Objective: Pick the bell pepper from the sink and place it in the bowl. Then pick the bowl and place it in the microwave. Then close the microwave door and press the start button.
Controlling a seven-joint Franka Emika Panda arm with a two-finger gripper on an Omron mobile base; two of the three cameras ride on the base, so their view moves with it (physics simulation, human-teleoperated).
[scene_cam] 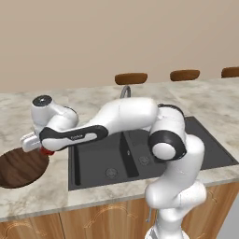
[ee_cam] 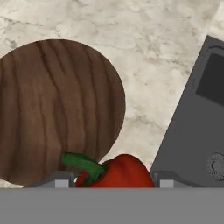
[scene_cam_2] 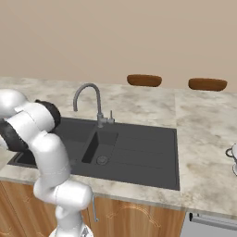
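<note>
My gripper [scene_cam: 41,148] is shut on the small red bell pepper [scene_cam: 45,151], held above the marble counter between the sink [scene_cam: 140,156] and the bowl [scene_cam: 21,167]. In the hand view the bell pepper [ee_cam: 117,171] with its green stem sits between the two fingertips [ee_cam: 60,182], at the near rim of the dark wooden bowl [ee_cam: 57,109], which has nothing in it. The dark grey sink [ee_cam: 192,127] lies to the right there, with a round drain showing. The microwave is out of view.
A curved grey faucet [scene_cam_2: 89,99] stands behind the sink [scene_cam_2: 129,148]. Brown stool tops [scene_cam: 131,78] line the counter's far side. A pale metal object [scene_cam_2: 233,157] sits at the right edge of the counter. Wooden cabinet fronts [scene_cam: 107,219] run below.
</note>
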